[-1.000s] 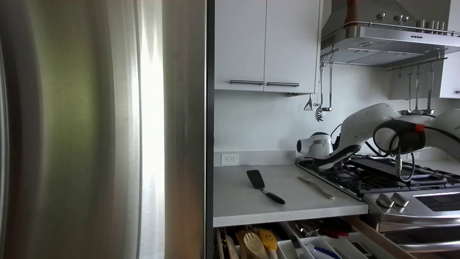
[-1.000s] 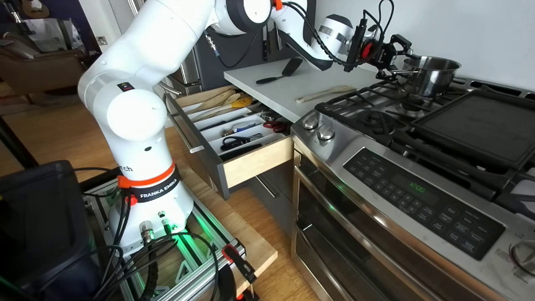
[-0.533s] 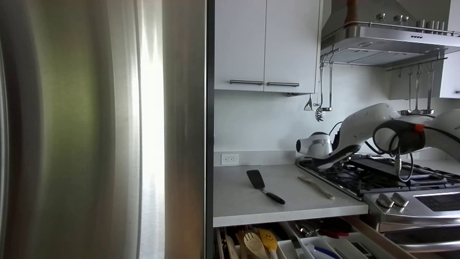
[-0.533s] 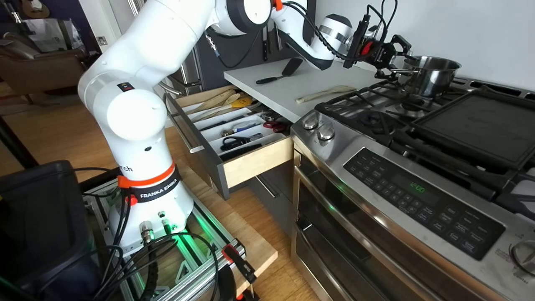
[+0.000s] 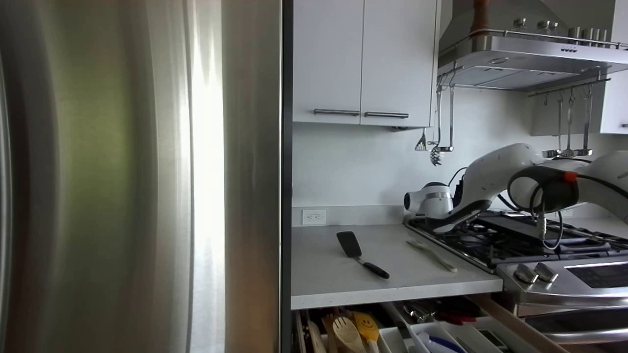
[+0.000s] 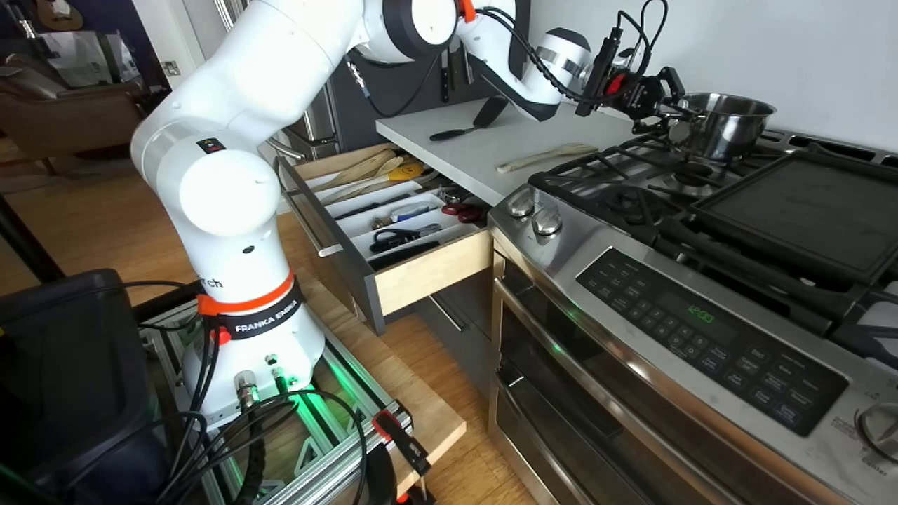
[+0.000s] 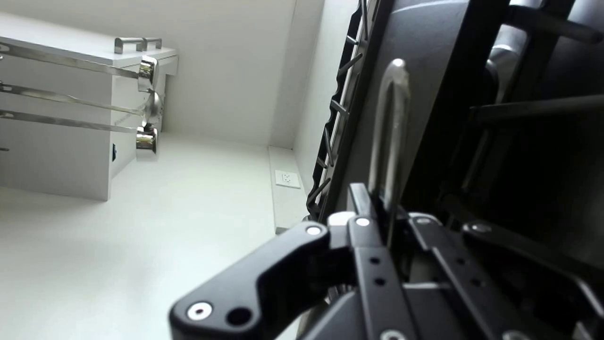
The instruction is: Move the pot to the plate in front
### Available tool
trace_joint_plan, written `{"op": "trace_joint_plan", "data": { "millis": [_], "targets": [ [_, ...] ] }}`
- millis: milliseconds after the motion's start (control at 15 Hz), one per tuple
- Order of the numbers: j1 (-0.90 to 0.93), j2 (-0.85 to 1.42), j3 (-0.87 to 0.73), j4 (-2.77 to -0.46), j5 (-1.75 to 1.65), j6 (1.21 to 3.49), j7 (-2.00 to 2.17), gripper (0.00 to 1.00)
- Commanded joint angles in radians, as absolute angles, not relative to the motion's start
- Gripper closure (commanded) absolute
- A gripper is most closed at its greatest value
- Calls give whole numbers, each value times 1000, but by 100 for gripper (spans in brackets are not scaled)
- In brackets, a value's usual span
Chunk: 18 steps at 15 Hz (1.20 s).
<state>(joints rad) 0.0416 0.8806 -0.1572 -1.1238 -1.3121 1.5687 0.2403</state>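
Observation:
The shiny steel pot (image 6: 733,130) stands at the back of the gas cooktop, by the wall. My gripper (image 6: 684,116) is beside it, its fingers drawn together around the pot's handle. In the wrist view the wire-loop handle (image 7: 391,123) passes between the fingertips of the gripper (image 7: 384,208), rounded end pointing away; the pot's body cannot be made out there. The plate in front, a burner (image 6: 626,200) under black grates, lies nearer the control panel with nothing on it. In an exterior view the arm (image 5: 461,196) hides both gripper and pot.
A black griddle (image 6: 807,203) covers the cooktop's middle, close to the pot. On the counter lie a black spatula (image 6: 484,116) and a wooden fork (image 6: 547,158). Below it an open drawer (image 6: 435,280) juts out. The range hood (image 5: 530,59) hangs above.
My gripper's fingers have come together on the pot's handle. The pot has shifted very slightly to the right in an exterior view; the arm has barely moved.

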Motion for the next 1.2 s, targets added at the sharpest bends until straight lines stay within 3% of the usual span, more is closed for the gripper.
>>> {"op": "trace_joint_plan", "data": {
  "millis": [0, 867, 1133],
  "targets": [
    [44, 908, -159, -1079, -1324, 1533, 242, 100],
    [69, 898, -185, -1119, -1502, 1544, 536, 98],
    [72, 770, -171, -1273, -1483, 1535, 542, 98]
  ]
}}
